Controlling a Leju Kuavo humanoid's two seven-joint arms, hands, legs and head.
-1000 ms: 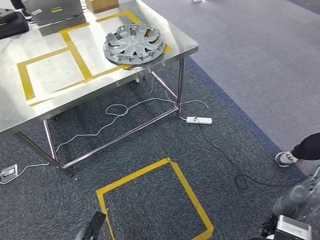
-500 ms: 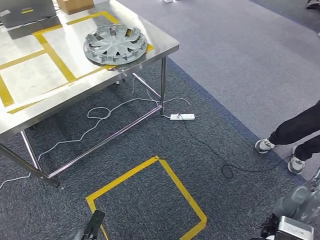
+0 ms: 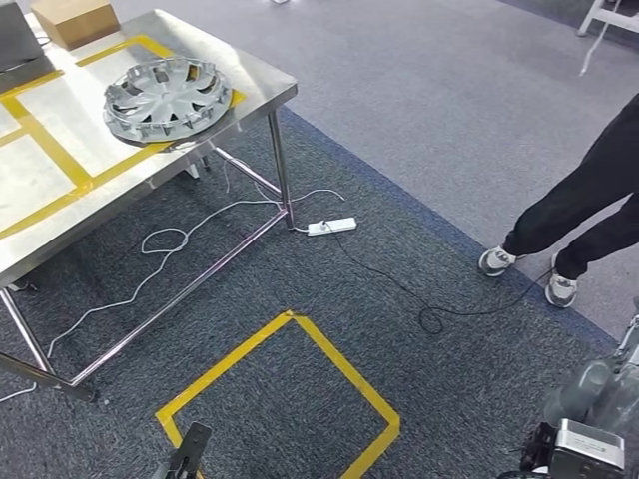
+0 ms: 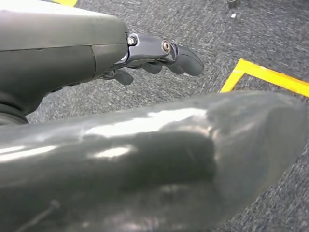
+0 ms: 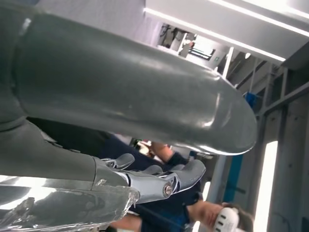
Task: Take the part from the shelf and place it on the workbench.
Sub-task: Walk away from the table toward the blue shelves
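Left hand (image 4: 160, 55): fingers apart, holding nothing, over carpet.
Right hand (image 5: 153, 181): grip unclear; shiny wrapped thing partly hides it.
Hubcap (image 3: 167, 96): on workbench (image 3: 256, 95), 10 o'clock.

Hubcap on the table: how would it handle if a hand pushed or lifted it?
The hubcap looks like thin moulded plastic, so probably light and fairly stiff. It lies flat, so it should slide on the smooth steel table rather than roll. It sits near the edge, so a push that way might tip it off.
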